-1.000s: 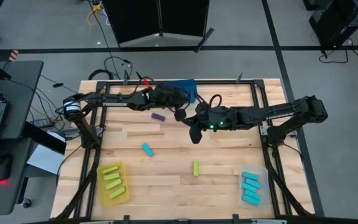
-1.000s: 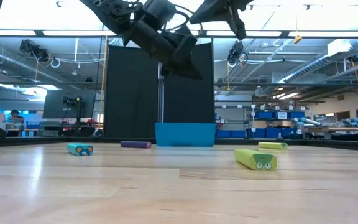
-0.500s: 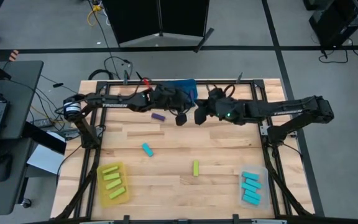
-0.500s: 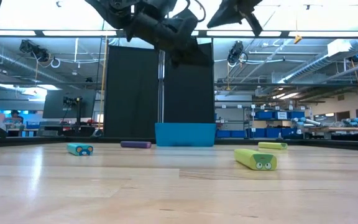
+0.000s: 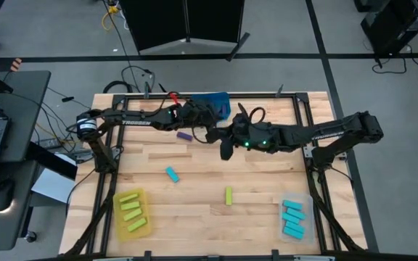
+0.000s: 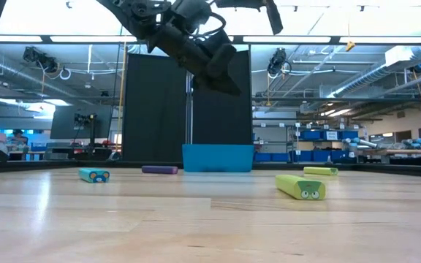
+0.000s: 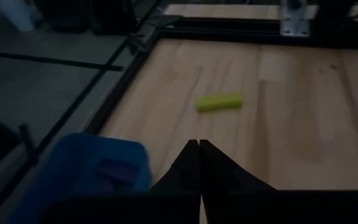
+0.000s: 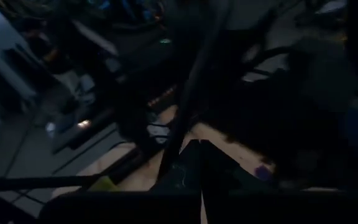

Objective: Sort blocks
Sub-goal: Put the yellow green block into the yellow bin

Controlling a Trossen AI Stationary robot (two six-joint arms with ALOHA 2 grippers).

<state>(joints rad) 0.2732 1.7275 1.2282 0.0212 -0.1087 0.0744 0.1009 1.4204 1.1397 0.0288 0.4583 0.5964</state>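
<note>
Seen from above, the pale wooden tabletop (image 5: 194, 217) carries both dark arms reaching toward its far middle. The left end effector (image 5: 210, 135) hangs just in front of the blue rectangular bin (image 5: 218, 100) at the far edge, and the right end effector (image 5: 225, 151) hangs close beside it, well above the wood. A small purple oblong block (image 5: 185, 135) lies near the left end effector. A cyan oblong block (image 5: 172, 174) rests loose toward the left of the middle, and a lime yellow-green oblong block (image 5: 228, 196) lies nearer the front. Lime bars fill the yellow rectangular bin (image 5: 123, 215) at the front left; cyan bars fill the clear rectangular bin (image 5: 308, 217) at the front right.

At table height, the cyan block (image 6: 93, 174), the purple block (image 6: 159, 169) and the lime block (image 6: 300, 186) all lie flat, with the blue bin (image 6: 218, 157) standing behind them. A second lime yellow-green bar (image 6: 320, 171) lies farther back on the right.

From the left wrist, the left end effector (image 7: 199, 149) has its fingers pressed together, holding nothing, above the blue bin (image 7: 73, 162) and a lime bar (image 7: 219, 102) on the wood.

From the right wrist, the right end effector (image 8: 201, 148) also shows its fingers drawn together, empty, with the purple block (image 8: 263, 172) dimly visible beyond.
</note>
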